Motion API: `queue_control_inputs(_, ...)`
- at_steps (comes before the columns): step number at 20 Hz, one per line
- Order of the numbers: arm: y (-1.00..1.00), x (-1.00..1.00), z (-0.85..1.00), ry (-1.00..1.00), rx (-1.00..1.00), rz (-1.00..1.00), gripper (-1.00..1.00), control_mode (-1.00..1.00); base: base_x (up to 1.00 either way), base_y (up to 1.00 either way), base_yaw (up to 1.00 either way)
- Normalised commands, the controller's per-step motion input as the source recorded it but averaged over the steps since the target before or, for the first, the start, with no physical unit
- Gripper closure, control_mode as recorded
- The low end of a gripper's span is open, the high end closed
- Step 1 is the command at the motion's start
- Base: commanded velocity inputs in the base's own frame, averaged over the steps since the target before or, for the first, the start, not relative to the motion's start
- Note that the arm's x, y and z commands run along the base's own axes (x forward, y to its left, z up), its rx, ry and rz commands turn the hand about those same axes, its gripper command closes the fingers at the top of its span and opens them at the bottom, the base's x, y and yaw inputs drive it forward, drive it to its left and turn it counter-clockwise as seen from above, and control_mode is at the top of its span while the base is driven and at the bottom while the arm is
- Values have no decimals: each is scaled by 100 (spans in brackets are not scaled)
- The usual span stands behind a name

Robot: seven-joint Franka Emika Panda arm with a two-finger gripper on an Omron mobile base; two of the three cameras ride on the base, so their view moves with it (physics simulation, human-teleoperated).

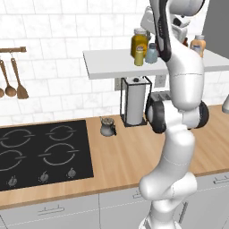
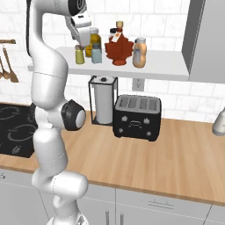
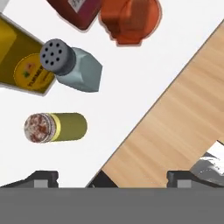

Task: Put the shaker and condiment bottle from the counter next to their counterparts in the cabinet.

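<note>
The olive-yellow shaker [image 3: 61,127] stands on the white cabinet shelf [image 2: 167,66], just left of the pale blue-grey shaker [image 3: 72,65] and in front of the yellow jar [image 3: 19,61]. My gripper [image 3: 113,177] hovers above the shelf's front edge, open, with nothing between its fingers; it hangs off to the side of the shaker [image 2: 79,55]. The condiment bottle [image 2: 139,52] stands upright on the shelf to the right of the red bottle [image 2: 119,49]. From the left, the shaker [image 1: 139,57] and the condiment bottle [image 1: 197,46] show either side of my arm. A red jar [image 3: 78,11] sits behind.
On the wooden counter [image 1: 134,156] stand a paper-towel holder [image 2: 104,101], a black toaster [image 2: 136,116] and a small dark kettle [image 1: 107,127]. The black hob [image 1: 40,152] lies at the left. Wooden utensils [image 1: 11,80] hang on the wall. A grey cupboard [image 2: 206,39] borders the shelf's right end.
</note>
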Motion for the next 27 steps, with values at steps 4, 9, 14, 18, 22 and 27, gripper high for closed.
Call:
queue_control_inputs(4, 1, -100, -30, -1, 0, 0, -100, -100, 0, 0, 0)
queue_control_inputs(9, 1, -100, -30, -5, 0, 0, -100, -100, 0, 0, 0)
queue_control_inputs(14, 8, -100, -34, -8, 0, 0, -100, -100, 0, 0, 0)
queue_control_inputs(18, 10, -100, -35, -11, 0, 0, -100, -100, 0, 0, 0)
queue_control_inputs(22, 13, -100, -35, -11, 0, 0, -100, -100, 0, 0, 0)
queue_control_inputs(27, 14, -100, -33, -11, 0, 0, -100, -100, 0, 0, 0)
